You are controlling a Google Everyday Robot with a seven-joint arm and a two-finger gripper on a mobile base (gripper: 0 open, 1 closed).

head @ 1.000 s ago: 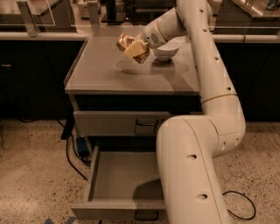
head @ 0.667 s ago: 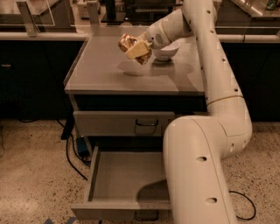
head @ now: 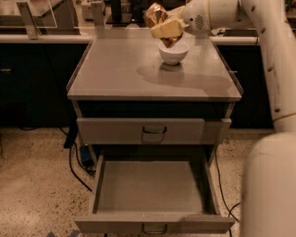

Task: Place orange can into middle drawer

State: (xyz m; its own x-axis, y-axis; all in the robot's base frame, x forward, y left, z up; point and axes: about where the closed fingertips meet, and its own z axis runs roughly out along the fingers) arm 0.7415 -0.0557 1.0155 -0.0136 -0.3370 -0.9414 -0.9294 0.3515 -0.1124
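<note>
The orange can, mottled gold and brown, is held tilted in the air above the back of the cabinet top. My gripper is shut on it with pale yellow fingers, reaching in from the right on the white arm. The can hangs just above and left of the white bowl. Below, the middle drawer is pulled fully open with nothing inside, its dark loop handle at the front edge.
The upper drawer is closed, with its handle at mid-front. The grey cabinet top carries only the bowl. The arm's large white link fills the right foreground. Black cables lie on the speckled floor at left.
The gripper has lifted the can up and to the right, from over the cabinet top beside the bowl to above the bowl. The arm's near link has swung right.
</note>
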